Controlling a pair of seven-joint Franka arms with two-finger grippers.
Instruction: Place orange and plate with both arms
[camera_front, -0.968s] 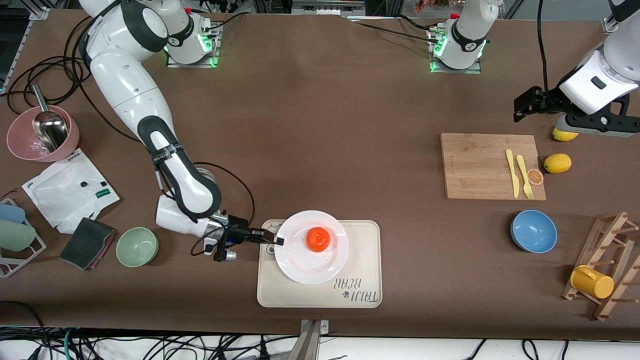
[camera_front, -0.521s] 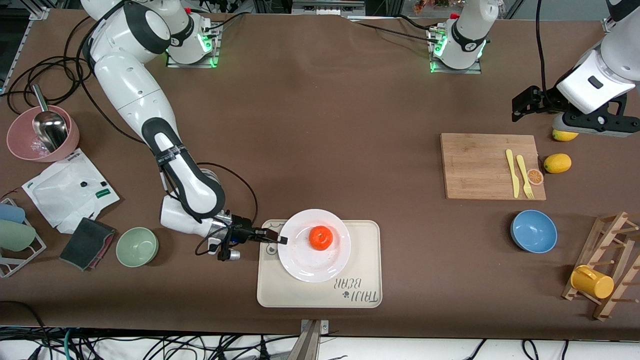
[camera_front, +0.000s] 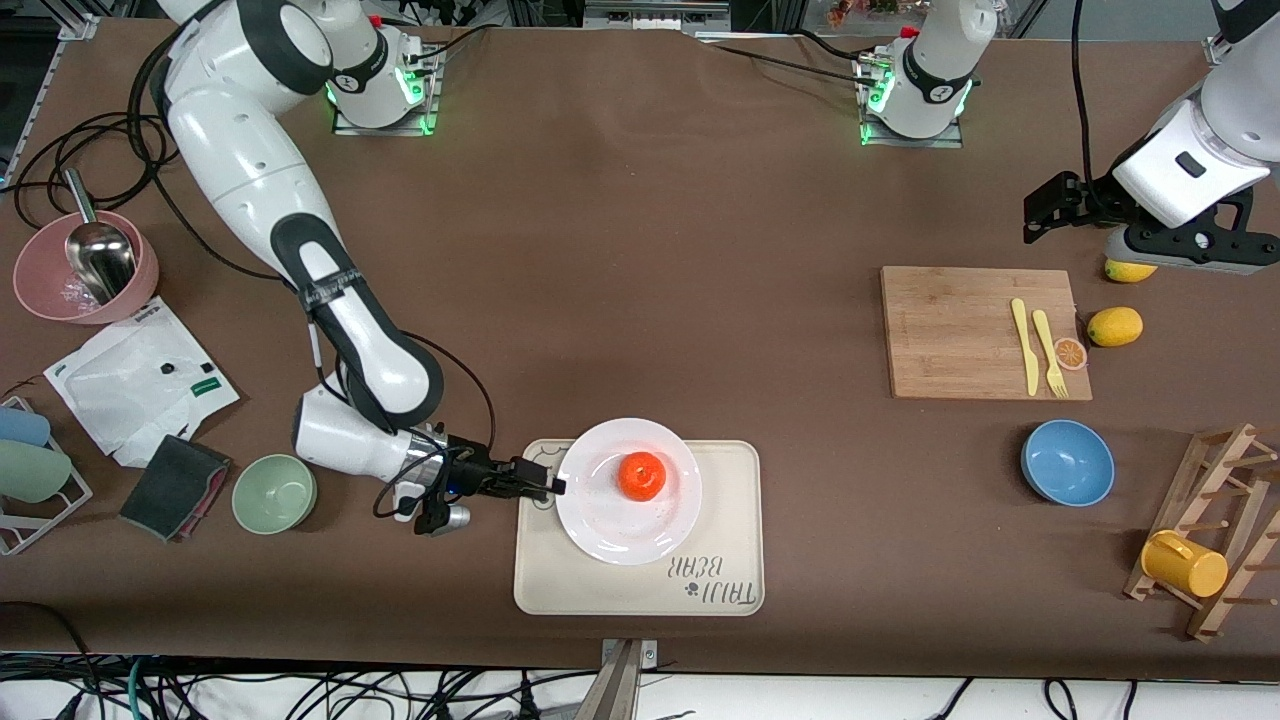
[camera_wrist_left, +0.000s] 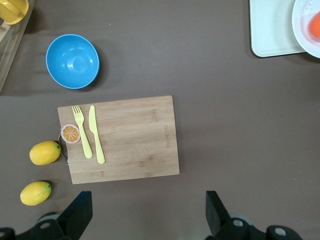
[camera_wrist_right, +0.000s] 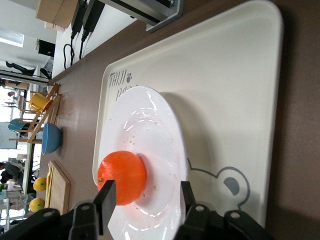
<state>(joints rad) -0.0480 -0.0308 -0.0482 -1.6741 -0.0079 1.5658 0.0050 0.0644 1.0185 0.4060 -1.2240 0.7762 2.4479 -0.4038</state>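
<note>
The plate (camera_front: 628, 492) sits on the tray (camera_front: 735, 520), and the orange (camera_front: 641, 475) sits on the plate, a bit off its middle.

The right tool (camera_front: 548, 487) is low at the plate's rim, on the side toward the right arm's end of the desk. In the right wrist view its two fingers (camera_wrist_right: 107, 198) stand apart with the rim between them, so I think it has let go; I can't tell if a finger touches the rim. The left tool (camera_front: 1040, 212) hangs over the desk near the cutting board (camera_front: 950, 335), well apart from the plate. Its fingers are spread wide and hold nothing. That arm waits.

The plate looks hard and smooth. It could chip if bumped, and it may slide on the tray. The thin rim is the best place to grab it. The orange is round and light, so it can roll if the plate tips. It is a little squishy, so grab it softly around its middle.

The bit of tray edge under the right tool is hidden from the front. One lemon (camera_front: 1126, 270) is partly covered by the left arm. In the left wrist view, the plate and orange are cut off at the edge.
</note>
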